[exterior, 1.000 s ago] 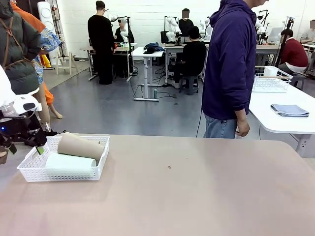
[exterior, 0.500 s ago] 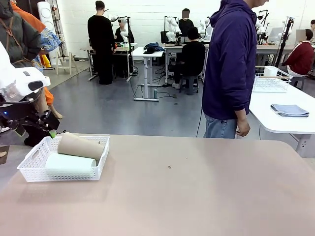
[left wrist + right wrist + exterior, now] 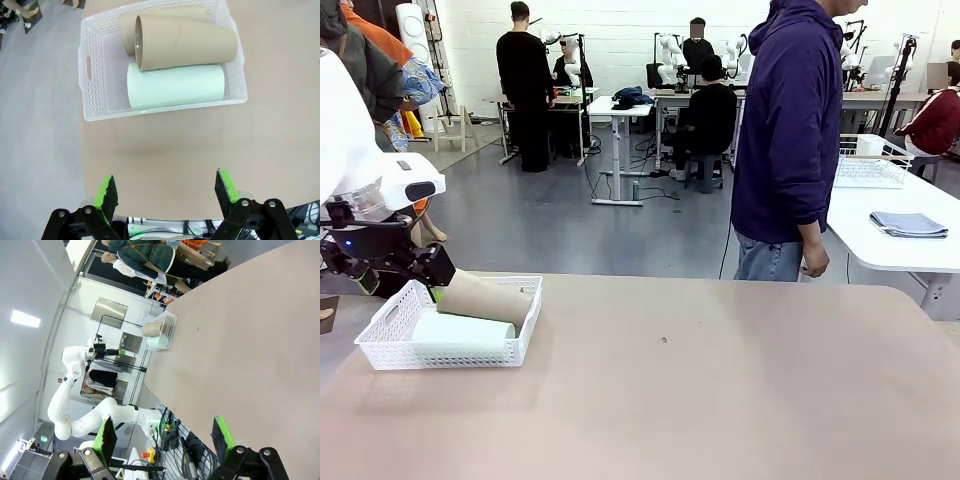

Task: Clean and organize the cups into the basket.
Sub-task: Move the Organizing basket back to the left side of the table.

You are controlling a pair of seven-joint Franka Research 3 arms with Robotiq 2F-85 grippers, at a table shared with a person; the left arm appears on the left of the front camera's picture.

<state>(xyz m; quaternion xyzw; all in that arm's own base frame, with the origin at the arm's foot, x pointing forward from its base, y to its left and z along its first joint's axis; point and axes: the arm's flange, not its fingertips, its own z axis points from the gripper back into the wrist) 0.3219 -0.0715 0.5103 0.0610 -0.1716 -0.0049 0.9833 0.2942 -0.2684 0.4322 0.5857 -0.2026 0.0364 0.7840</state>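
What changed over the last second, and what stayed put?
The left pincer rose from beside the basket and swung toward the picture's right, jaws open and empty, holding nothing. The mint cup and tan cups stayed lying in the basket; the person stayed standing.

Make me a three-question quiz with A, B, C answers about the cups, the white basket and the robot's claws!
1. Where is the pale mint green tumbler?
A. on the bare table
B. lying in the white perforated plastic basket
C. in a person's hand

2. How many tan-brown tumblers are in the basket?
A. two
B. none
C. five

3. How are the left gripper's jaws?
A. shut on a cup
B. shut on nothing
C. open, holding nothing

Answers: 1 B, it lies inside the basket walls; 2 A, two brown rims show side by side; 3 C, green pads stand wide apart over bare table.
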